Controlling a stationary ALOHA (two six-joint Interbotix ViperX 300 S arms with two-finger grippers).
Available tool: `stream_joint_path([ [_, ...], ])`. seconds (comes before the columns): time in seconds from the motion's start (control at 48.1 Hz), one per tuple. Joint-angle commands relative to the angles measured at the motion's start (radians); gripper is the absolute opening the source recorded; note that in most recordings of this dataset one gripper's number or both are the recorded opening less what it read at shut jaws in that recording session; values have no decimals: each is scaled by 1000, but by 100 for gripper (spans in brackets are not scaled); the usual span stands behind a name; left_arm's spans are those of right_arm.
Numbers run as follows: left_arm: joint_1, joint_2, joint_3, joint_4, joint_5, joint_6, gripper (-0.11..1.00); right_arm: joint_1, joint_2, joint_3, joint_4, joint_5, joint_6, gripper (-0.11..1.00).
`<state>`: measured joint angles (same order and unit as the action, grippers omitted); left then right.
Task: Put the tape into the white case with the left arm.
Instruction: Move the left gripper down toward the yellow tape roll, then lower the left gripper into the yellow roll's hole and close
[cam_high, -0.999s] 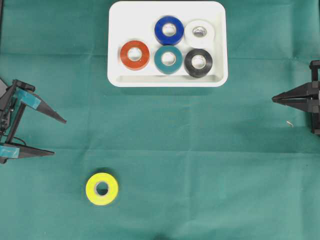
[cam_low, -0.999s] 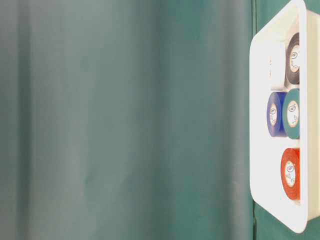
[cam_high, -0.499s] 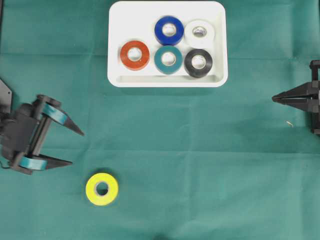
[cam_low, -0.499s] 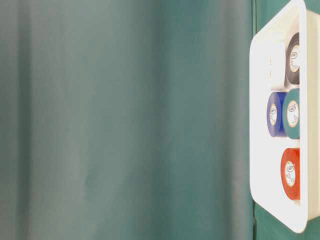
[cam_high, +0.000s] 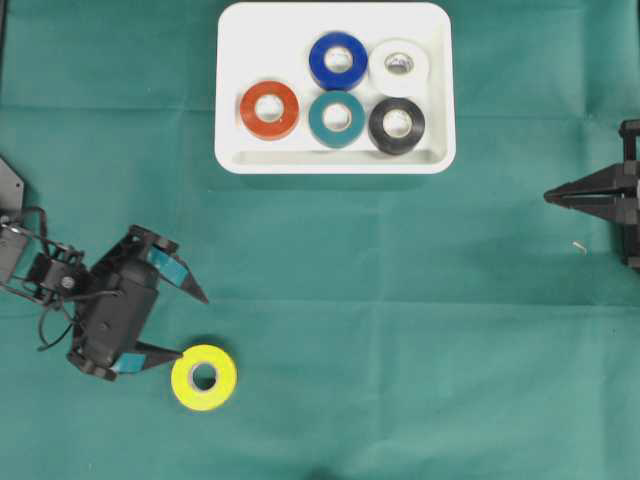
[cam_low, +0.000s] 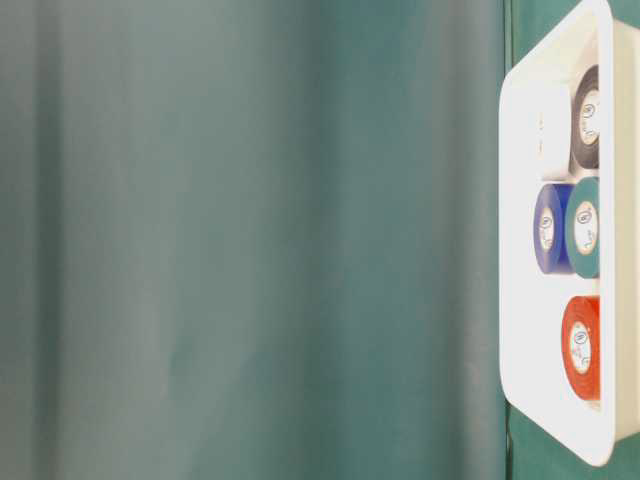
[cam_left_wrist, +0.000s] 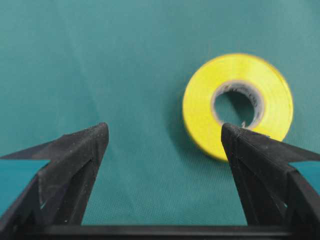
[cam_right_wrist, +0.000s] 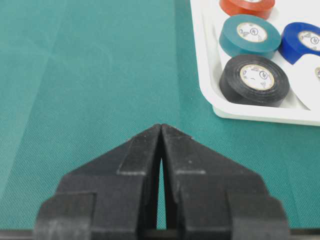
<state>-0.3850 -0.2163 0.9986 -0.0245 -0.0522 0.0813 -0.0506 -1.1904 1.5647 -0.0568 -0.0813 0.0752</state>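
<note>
Yellow tape (cam_high: 204, 377) beside splayed left end effector (cam_high: 193, 326)

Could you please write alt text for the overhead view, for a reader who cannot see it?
The left gripper, jaws wide open, sits beside a yellow tape roll lying flat on green cloth. At the top, the white case holds red, blue, teal, white and black rolls. The right gripper, shut, rests at the right edge.
</note>
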Motion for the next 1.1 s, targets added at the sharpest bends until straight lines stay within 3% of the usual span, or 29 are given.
stream_joint_path([
  [0.0, -14, 23, -41, -3, -6, 2, 99, -3, 6, -11, -2, -11, 0, -9],
  [0.291, -28, 98, -75, -3, -6, -28, 99, -5, 6, -11, -2, -11, 0, -9],
  [1.082, -29, 245, -141, -3, -14, -29, 99, -3, 6, -9, -2, -11, 0, -9],
])
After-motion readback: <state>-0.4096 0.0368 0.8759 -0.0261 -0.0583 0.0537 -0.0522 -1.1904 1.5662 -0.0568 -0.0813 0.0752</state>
